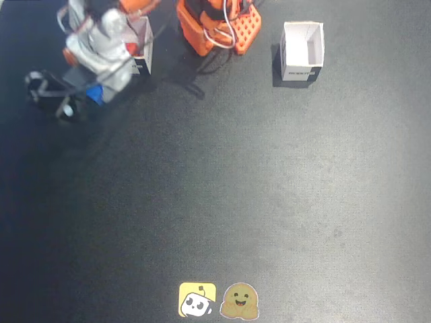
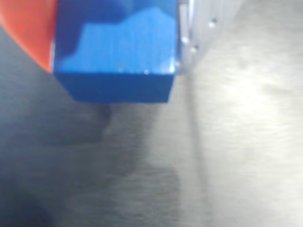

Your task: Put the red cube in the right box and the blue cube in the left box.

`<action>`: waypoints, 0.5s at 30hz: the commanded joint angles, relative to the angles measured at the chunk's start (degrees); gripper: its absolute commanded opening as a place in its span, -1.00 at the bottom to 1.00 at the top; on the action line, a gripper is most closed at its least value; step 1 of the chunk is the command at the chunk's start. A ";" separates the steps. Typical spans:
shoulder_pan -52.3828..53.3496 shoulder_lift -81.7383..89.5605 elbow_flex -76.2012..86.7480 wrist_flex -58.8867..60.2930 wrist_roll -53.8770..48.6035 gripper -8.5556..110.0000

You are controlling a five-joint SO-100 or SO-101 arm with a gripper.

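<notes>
Two fingers [image 2: 116, 33] clamp the blue cube [image 2: 116, 56], its faces square, no long axis.

A dark table [image 1: 236, 202] seen from above. At the top left, a blurred silver and orange arm [image 1: 101, 44] leans over a white box [image 1: 143, 50]. A blue cube [image 1: 96, 93] shows at its lower end, at the gripper [image 1: 91, 94]; the jaws grip it. An orange base [image 1: 219, 27] sits at top centre. To its right stands another white box [image 1: 302, 50], open. Two cartoon stickers [image 1: 219, 300] lie at the bottom edge.
</notes>
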 commanded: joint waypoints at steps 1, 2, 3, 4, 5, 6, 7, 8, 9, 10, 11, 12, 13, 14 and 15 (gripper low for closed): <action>-6.15 2.64 -1.49 -0.97 2.02 -0.68; -8.17 3.78 -0.44 -1.49 2.55 -0.68; -10.81 5.54 0.62 -1.58 3.69 -0.68; -13.54 7.73 1.85 -1.85 4.66 -0.68; -16.08 10.02 3.25 -2.29 5.19 -0.68; -18.63 11.95 4.39 -2.37 5.98 -0.68; -21.27 13.27 5.27 -2.29 6.94 -0.68; -23.91 14.68 5.80 -1.67 8.44 -0.68; -26.72 15.91 6.24 -0.70 9.93 -0.68; -29.36 17.31 6.68 0.00 10.46 -0.68; -31.82 18.63 6.77 1.23 11.34 -0.68; -34.10 19.69 6.86 2.37 12.22 -0.68; -36.39 20.83 6.86 3.52 12.48 -0.68; -38.50 21.45 6.59 4.92 13.27 -0.68; -40.61 22.15 6.42 5.98 13.71 -0.68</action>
